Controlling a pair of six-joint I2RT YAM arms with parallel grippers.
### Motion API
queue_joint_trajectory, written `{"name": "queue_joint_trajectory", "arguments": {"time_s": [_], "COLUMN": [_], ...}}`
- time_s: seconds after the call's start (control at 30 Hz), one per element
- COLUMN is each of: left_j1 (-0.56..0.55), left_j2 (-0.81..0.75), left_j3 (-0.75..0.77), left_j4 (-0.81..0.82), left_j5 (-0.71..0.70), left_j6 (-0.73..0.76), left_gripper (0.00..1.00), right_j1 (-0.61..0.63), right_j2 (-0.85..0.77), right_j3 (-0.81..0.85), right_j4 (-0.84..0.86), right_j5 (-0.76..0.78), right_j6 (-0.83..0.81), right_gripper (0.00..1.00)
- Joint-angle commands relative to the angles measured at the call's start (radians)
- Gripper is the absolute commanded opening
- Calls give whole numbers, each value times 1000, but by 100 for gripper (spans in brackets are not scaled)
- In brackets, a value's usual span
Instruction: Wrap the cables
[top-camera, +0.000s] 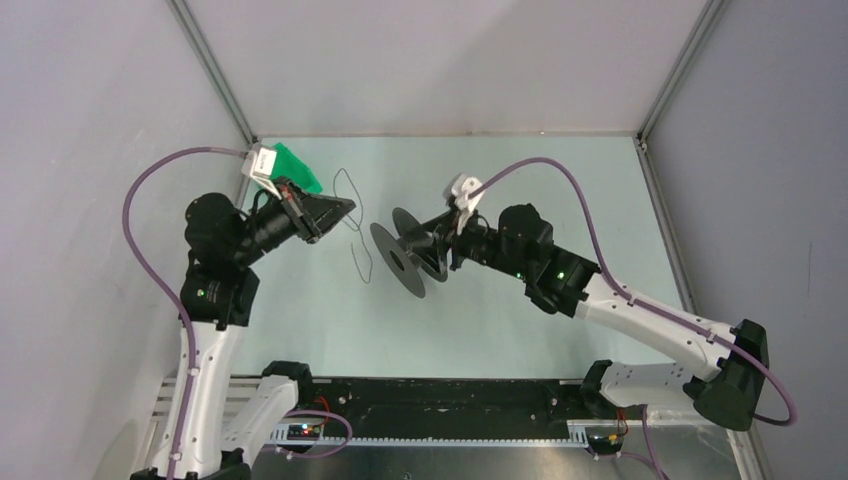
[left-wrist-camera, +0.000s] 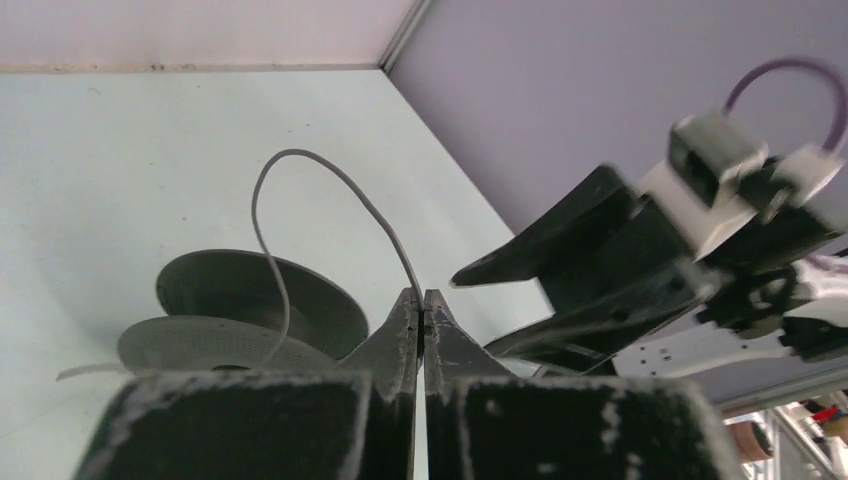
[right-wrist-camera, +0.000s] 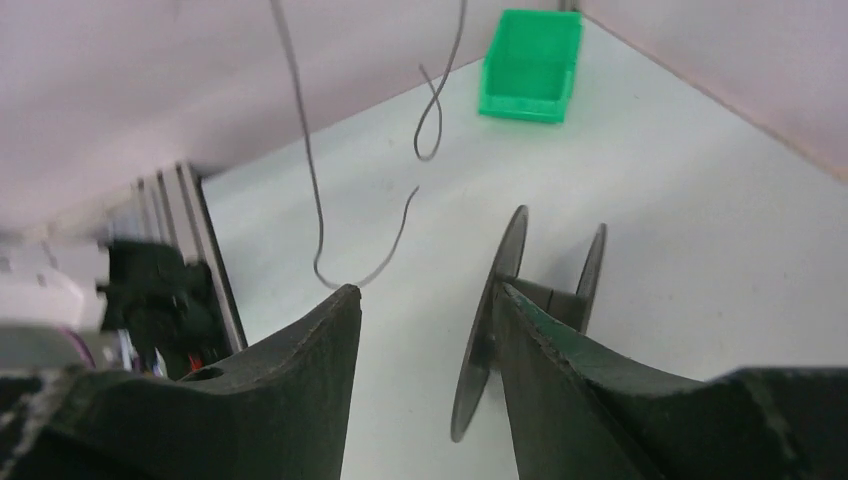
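Mid-wrap, I judge: my left gripper (left-wrist-camera: 421, 296) is clamped on the cable (left-wrist-camera: 295, 152), my right gripper (right-wrist-camera: 425, 290) gapes beside the spool (right-wrist-camera: 482, 370) — next, lead the cable 1 turn round it.

The cable (left-wrist-camera: 295, 151) is thin, matt grey-black wire. The spool (left-wrist-camera: 260, 290) looks like dark grey matt plastic, its flange finely grained. The left end effector (left-wrist-camera: 422, 300) has black fingers (left-wrist-camera: 395, 345), rough and flecked with white scuffs. The green bin (right-wrist-camera: 530, 60) is glossy plastic. The pale surface (top-camera: 500, 180) is smooth and matt.
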Motion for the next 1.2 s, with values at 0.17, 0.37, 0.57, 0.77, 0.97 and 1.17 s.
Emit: {"name": "queue_joint_trajectory", "arguments": {"time_s": [0.17,0.37,0.57,0.77,0.97,1.17], "left_j1": [-5,-6,-6,-11,-11,-11], "left_j2": [-72,-78,-78,-75,-63,-10], "left_j3": [91,74,42,-7,-70,-139], "left_j4": [31,67,105,183,207,163], "left_j5": [-23,-42,-46,-44,-92,-231], "left_j6": [-279,-366,-432,-493,-416,-293], "left_gripper": [0,0,0,0,31,58], "right_j1": [113,177,196,198,124,-45], "right_j2": [-42,52,144,186,45,-157], "right_j3": [-153,-152,-121,-113,-115,-118], "right_j4": [312,468,514,488,382,154], "right_j5": [-307,-162,-121,-154,-164,-103], "right_j6": [-440,-361,-252,-142,61,255], "right_gripper": [56,59,59,32,0,0]}}
